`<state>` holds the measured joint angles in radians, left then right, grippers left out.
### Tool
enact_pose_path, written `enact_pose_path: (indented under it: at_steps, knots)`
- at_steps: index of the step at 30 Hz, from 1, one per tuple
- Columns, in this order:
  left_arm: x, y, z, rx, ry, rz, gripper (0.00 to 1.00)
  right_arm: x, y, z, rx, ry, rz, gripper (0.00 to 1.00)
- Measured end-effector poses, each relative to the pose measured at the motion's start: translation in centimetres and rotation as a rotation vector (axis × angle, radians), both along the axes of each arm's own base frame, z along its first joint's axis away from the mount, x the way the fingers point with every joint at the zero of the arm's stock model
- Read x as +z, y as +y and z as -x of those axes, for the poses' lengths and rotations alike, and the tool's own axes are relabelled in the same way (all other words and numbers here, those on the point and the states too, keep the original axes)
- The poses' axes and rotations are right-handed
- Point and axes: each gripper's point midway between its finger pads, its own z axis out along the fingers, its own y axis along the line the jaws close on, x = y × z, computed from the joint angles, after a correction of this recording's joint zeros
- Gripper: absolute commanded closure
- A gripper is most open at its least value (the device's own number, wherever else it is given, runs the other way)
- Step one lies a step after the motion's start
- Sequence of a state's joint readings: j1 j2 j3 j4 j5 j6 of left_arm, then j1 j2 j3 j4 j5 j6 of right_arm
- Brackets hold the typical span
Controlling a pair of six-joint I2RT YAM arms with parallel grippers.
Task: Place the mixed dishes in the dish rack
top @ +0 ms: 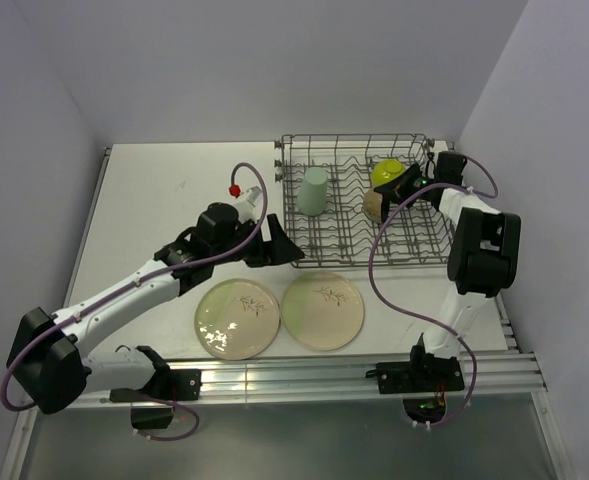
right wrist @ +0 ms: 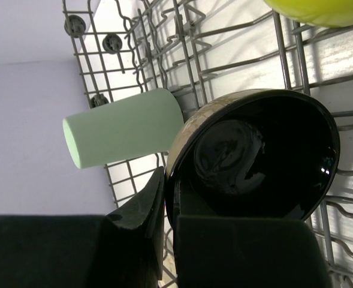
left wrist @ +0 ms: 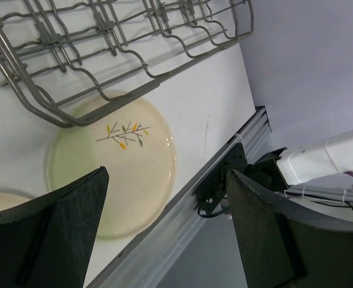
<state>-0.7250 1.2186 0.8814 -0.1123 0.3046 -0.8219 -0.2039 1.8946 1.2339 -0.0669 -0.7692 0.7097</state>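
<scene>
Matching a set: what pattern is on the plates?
Each plate bears a sprig with green and orange leaves; left wrist view.

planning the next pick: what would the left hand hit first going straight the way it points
Probably the right cream plate, framed by the open left hand, just beside the dish rack; depth is unclear.
</scene>
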Motion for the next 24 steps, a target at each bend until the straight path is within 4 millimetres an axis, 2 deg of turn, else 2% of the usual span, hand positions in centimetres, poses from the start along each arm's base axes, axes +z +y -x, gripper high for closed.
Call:
enact_pose_path:
  at_steps: [3,7,10,24]
  knots:
    - [-0.5,-0.5,-0.7,0.013,0.0,-0.019,0.15,-0.1,0.0,0.4,0.005,-0.004,0.018,1.0]
    - [-2.4,-0.3,-1.6,0.051,0.015,-0.075,0.15,-0.2,-0.3,0.9,-0.012,-0.009,0.043,1.0]
    - [-3.1,-0.1,-2.0,0.072,0.018,-0.1,0.15,-0.5,-0.6,2.0,-0.037,0.017,0.061,1.0]
    - [-3.8,0.2,-3.6,0.128,-0.001,-0.15,0.17,-0.4,-4.1,2.3,-0.164,-0.047,0.064,1.0]
